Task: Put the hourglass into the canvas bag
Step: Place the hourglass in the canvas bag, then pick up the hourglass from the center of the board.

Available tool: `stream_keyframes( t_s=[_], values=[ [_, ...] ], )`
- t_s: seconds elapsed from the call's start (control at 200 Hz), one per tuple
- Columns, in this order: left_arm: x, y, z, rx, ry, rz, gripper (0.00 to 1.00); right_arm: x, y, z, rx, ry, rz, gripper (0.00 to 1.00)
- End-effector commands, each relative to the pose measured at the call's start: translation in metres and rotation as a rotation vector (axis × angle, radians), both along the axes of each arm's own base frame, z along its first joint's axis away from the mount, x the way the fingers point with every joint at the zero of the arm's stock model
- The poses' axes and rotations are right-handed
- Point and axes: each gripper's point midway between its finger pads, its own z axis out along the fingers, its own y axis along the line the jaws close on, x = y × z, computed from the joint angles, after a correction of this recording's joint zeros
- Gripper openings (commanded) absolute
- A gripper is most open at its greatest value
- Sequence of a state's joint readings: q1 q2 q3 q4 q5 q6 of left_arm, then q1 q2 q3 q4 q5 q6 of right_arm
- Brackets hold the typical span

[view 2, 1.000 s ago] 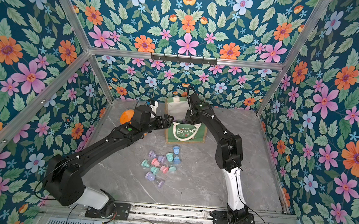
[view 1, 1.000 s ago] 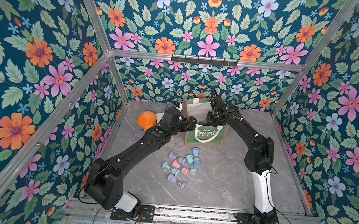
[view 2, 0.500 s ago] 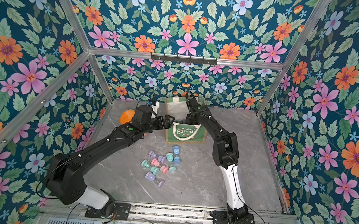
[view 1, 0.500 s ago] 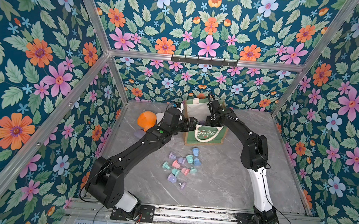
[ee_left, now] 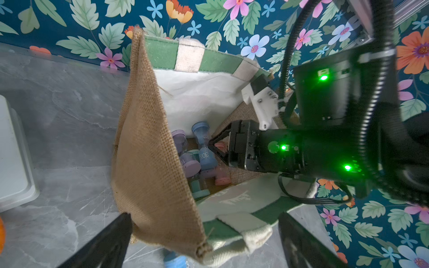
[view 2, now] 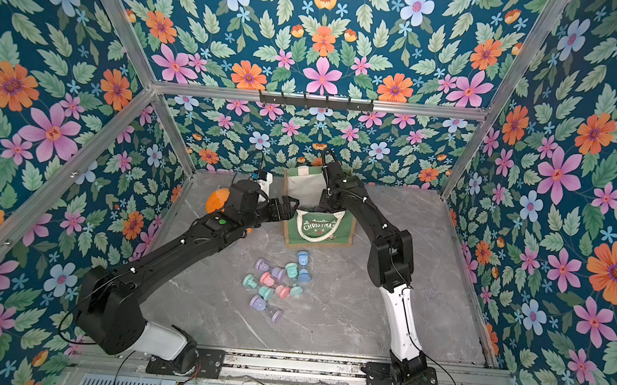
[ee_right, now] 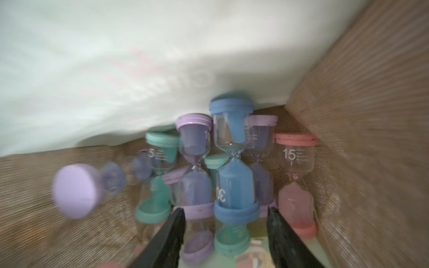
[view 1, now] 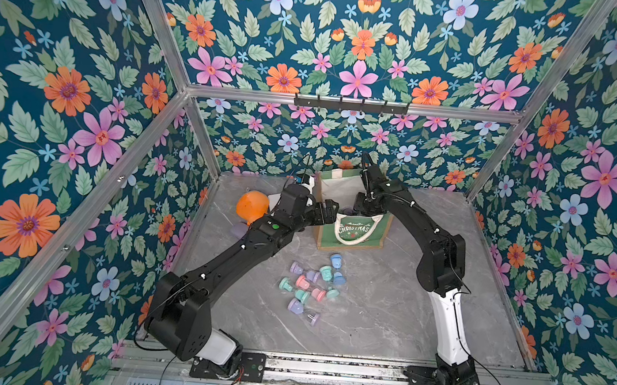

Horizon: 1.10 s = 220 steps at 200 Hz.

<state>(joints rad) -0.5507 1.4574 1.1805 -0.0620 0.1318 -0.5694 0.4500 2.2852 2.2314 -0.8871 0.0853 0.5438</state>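
A grey marbled tabletop is seen. The canvas bag is stood upright near its back edge. Pastel hourglasses are scattered in front of the bag, apart from it. An orange ball and a white tray are set beside the bag, on the left arm's side.

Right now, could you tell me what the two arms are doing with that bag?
The right tool is down inside the bag, with its jaws apart on either side of a blue hourglass that lies atop a pile of others. It is not gripping it. The left tool stands open around the bag's near corner; whether it touches is unclear. More hourglasses lie on the table in front of the bag.
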Motion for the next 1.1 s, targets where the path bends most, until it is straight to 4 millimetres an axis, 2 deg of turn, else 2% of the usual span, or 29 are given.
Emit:
stream_keyframes(
  t_s=[0.0,0.125,0.335,0.42,0.535,0.68,0.7,0.72,0.85,0.915,1.095],
  values=[
    [-0.002,0.001,0.012,-0.007,-0.032,-0.008,1.00,-0.009,-0.004,0.025,-0.001,-0.022,0.017,0.65],
    [-0.010,0.005,0.016,-0.012,-0.032,-0.012,1.00,-0.021,-0.001,0.065,0.038,-0.077,0.042,0.71],
    [-0.031,0.017,0.019,-0.026,-0.030,-0.014,1.00,-0.059,0.015,0.131,0.075,-0.178,0.121,0.76],
    [-0.042,0.024,0.016,-0.018,-0.018,-0.012,1.00,-0.080,0.020,0.151,0.073,-0.205,0.149,0.77],
    [-0.057,0.034,0.011,-0.005,-0.005,-0.004,1.00,-0.113,0.028,0.167,0.074,-0.238,0.190,0.78],
    [-0.077,0.046,-0.004,0.025,0.026,0.000,1.00,-0.159,0.040,0.158,0.076,-0.240,0.221,0.80],
    [-0.079,0.048,-0.006,0.029,0.031,0.002,1.00,-0.164,0.043,0.149,0.069,-0.228,0.222,0.80],
    [-0.082,0.050,-0.009,0.034,0.036,0.003,1.00,-0.173,0.040,0.158,0.084,-0.251,0.220,0.81],
    [-0.096,0.061,-0.022,0.060,0.052,0.022,1.00,-0.206,0.041,0.145,0.069,-0.256,0.210,0.82],
    [-0.103,0.067,-0.028,0.067,0.065,0.033,1.00,-0.219,0.041,0.132,0.057,-0.243,0.198,0.82],
    [-0.117,0.072,-0.047,0.057,0.102,0.052,1.00,-0.249,0.053,0.082,0.067,-0.150,0.200,0.82]
  ],
)
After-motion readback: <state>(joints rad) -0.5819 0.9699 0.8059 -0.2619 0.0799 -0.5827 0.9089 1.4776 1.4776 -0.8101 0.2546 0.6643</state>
